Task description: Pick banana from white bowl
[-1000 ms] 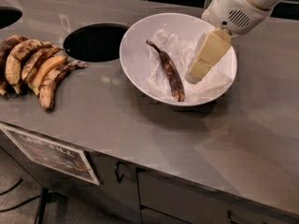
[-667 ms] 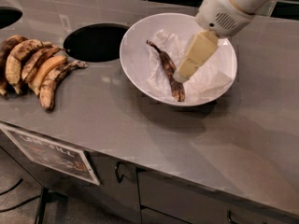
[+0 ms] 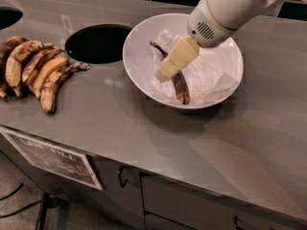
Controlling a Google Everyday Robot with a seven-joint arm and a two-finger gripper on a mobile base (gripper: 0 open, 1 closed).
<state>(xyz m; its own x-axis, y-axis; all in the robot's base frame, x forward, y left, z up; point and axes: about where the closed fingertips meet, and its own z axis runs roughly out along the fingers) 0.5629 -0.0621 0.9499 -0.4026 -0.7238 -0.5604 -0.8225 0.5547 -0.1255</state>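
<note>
Since a second ago my gripper (image 3: 164, 74) has swung left across the bowl (image 3: 135, 63), from its right side to just over the middle of the banana (image 3: 182, 88). That banana lies on crumpled paper (image 3: 213, 75) inside the bowl, stem toward the far-left rim, other end toward me. I cannot tell from this angle whether the gripper is spread or closed, or whether it touches the fruit; nothing looks lifted. I judge the banana light but very soft, its black skin apt to split or slip. I'd take it across the thicker middle with gentle pressure, and mind that the paper doesn't come up with it.
</note>
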